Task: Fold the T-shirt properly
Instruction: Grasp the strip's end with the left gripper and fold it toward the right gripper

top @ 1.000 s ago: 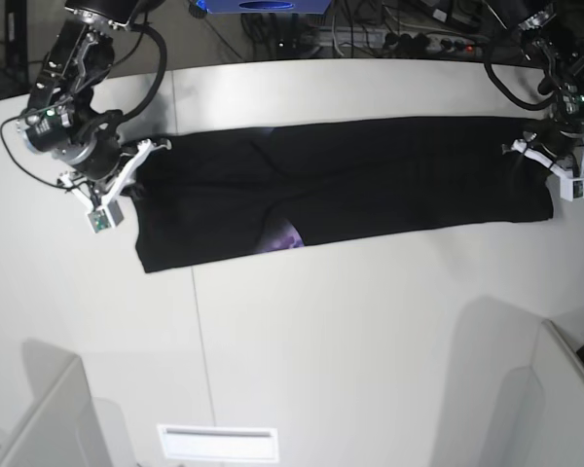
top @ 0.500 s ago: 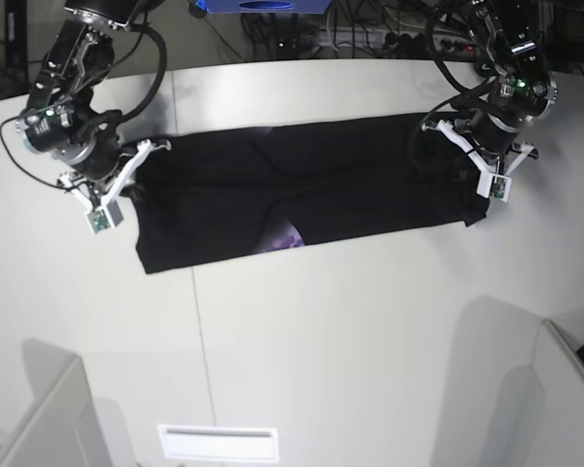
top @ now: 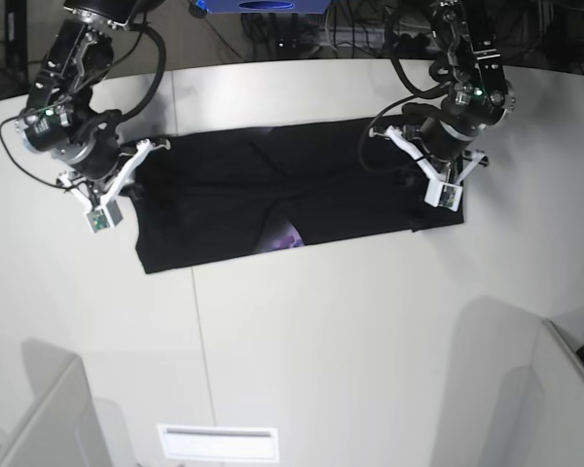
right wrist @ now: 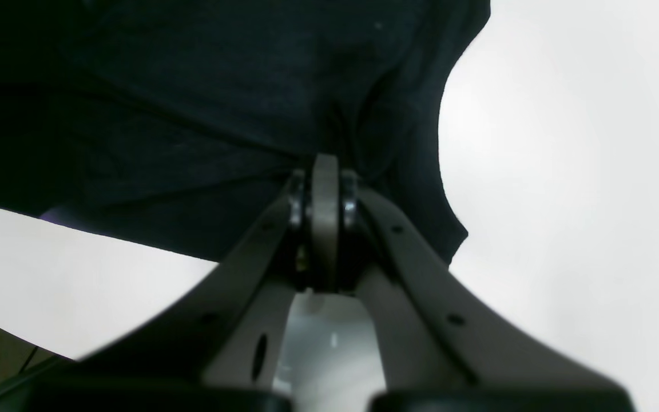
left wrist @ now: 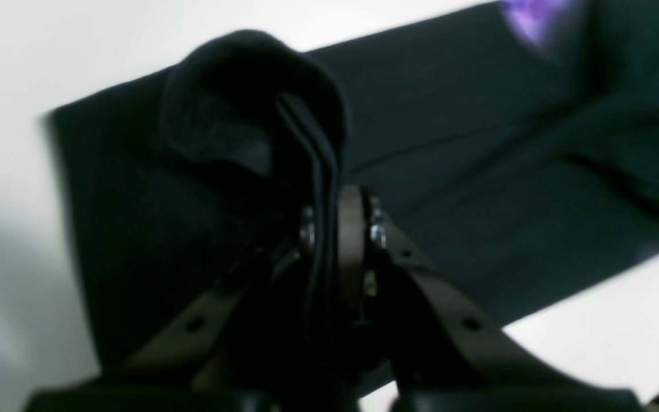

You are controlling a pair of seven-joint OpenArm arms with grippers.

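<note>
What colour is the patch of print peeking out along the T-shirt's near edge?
Purple, on the black T-shirt; the print shows best in the base view.

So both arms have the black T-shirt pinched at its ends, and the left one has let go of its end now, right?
Not quite. The left gripper has not let go: the left wrist view shows a fold of the T-shirt clamped between its fingers. The right gripper is shut on the other end, as you said.

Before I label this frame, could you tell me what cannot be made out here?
- Base view: the hem under the left gripper is hidden by the arm.
- Left wrist view: the T-shirt is blurred; its print is cut off at the top edge.
- Right wrist view: cloth between the right gripper jaws is hidden.
</note>
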